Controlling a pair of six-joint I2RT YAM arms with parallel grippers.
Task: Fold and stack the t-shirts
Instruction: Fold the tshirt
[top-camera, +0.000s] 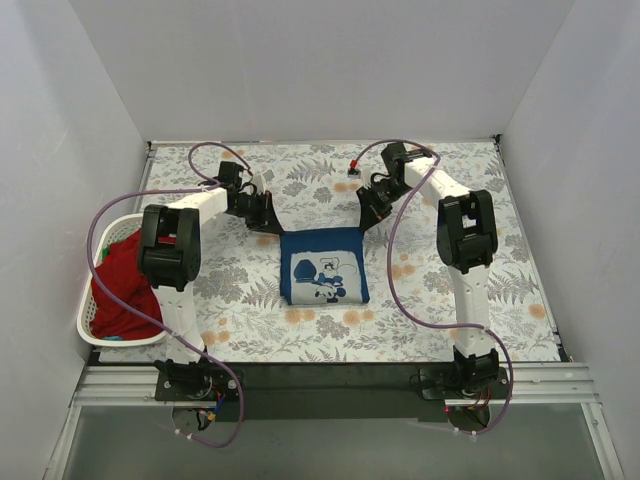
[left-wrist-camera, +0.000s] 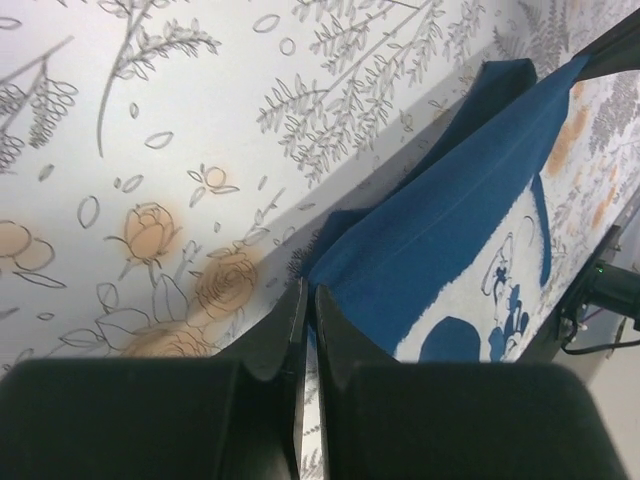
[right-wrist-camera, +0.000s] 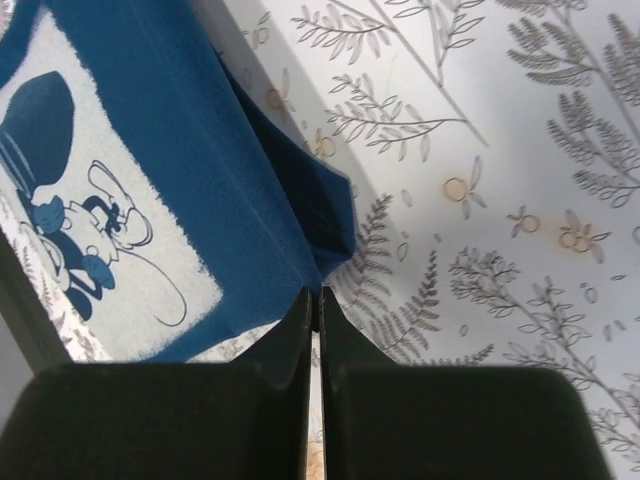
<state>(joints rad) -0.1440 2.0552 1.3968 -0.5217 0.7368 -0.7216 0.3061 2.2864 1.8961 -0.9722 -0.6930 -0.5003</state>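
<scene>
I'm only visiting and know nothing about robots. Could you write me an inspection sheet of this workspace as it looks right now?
Surface: floral table cover, lying flat.
Job's things: navy t-shirt folded mid-table, white graphic up; red t-shirt heaped in the laundry basket at the left edge.
Clutter: nothing seen.
Grippers: left gripper and right gripper both shut, at the navy shirt's far corners; unclear whether cloth is pinched.
Cables: purple cables hang in loose loops on both sides.
Surroundings: plain white walls on three sides.
</scene>
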